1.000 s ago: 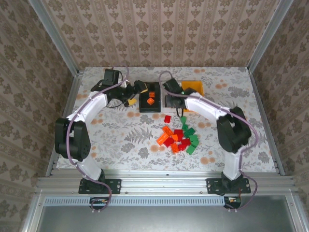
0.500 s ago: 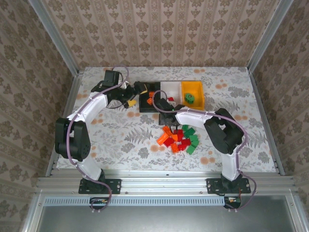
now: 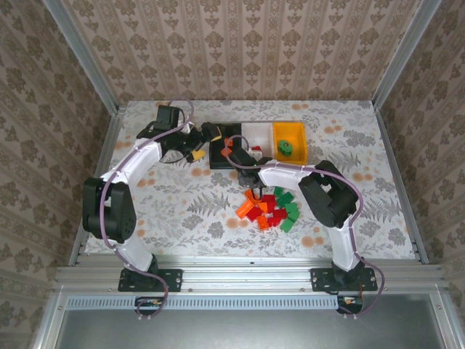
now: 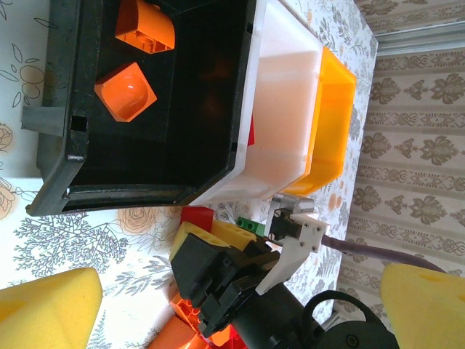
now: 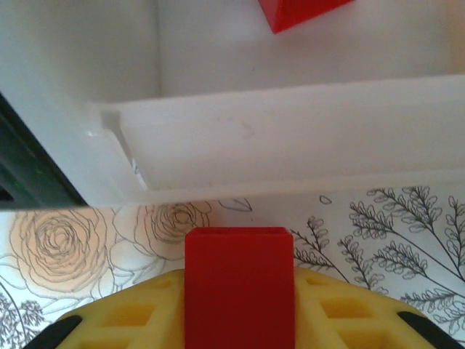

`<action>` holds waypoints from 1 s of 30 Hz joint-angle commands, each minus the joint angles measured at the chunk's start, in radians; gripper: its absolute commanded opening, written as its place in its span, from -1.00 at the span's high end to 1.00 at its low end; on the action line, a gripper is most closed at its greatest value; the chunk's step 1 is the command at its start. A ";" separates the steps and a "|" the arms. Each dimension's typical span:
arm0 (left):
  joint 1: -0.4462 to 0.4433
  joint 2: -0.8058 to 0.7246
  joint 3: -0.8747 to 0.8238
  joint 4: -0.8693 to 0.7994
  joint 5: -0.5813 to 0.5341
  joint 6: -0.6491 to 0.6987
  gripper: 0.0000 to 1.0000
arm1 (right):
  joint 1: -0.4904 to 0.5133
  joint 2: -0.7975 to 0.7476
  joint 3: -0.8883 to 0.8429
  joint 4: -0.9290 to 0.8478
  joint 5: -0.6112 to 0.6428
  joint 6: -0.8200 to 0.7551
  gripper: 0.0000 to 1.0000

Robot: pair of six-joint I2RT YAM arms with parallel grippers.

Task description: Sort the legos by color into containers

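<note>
My right gripper (image 5: pixel 240 320) is shut on a red lego (image 5: pixel 240 287), which stands between its yellow pads just in front of the white container (image 5: pixel 290 138). Another red lego (image 5: pixel 301 11) lies inside that container. In the left wrist view the same held red lego (image 4: pixel 197 217) shows below the white container (image 4: pixel 280 109). My left gripper (image 3: pixel 205 142) hangs open beside the black container (image 4: pixel 182 123), which holds two orange legos (image 4: pixel 125 91). The orange-yellow container (image 3: pixel 289 132) holds a green lego (image 3: pixel 285 149). Several loose legos (image 3: pixel 269 207) lie mid-table.
The three containers stand side by side at the back of the floral table (image 3: pixel 182 203). The right arm (image 3: pixel 290 173) reaches across just above the lego pile. Metal frame rails (image 3: pixel 251 273) edge the table's near side.
The right arm came from over the front edge of the white container down to the table in front of it, and its jaws closed on a red lego. The left arm stayed still.
</note>
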 commanded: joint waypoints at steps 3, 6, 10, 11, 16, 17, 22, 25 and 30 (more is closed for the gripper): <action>-0.002 -0.029 -0.009 0.011 -0.003 -0.016 -0.99 | 0.017 -0.008 -0.025 0.033 0.051 -0.026 0.41; -0.010 -0.035 -0.016 0.029 0.011 -0.030 -0.99 | 0.048 -0.084 -0.056 0.029 0.078 -0.053 0.42; -0.020 -0.044 -0.012 0.028 0.007 -0.024 -0.99 | 0.067 -0.219 -0.080 0.011 0.105 -0.101 0.42; -0.021 -0.043 -0.014 0.027 0.006 -0.024 -0.99 | 0.063 -0.245 -0.070 0.000 0.111 -0.120 0.42; -0.019 -0.038 -0.028 0.042 0.007 -0.043 -0.98 | -0.014 -0.238 0.047 -0.049 0.095 -0.228 0.41; -0.019 -0.040 -0.034 0.049 0.007 -0.049 -0.98 | -0.039 -0.209 0.084 -0.058 0.078 -0.244 0.41; -0.020 -0.044 -0.022 0.018 -0.036 -0.022 -0.97 | -0.139 -0.043 0.252 -0.090 -0.022 -0.289 0.41; -0.017 -0.040 -0.015 0.003 -0.047 -0.012 -0.97 | -0.175 0.043 0.351 -0.117 -0.041 -0.301 0.40; -0.017 -0.026 -0.018 0.015 -0.029 -0.024 -0.97 | -0.200 0.161 0.497 -0.166 -0.062 -0.338 0.37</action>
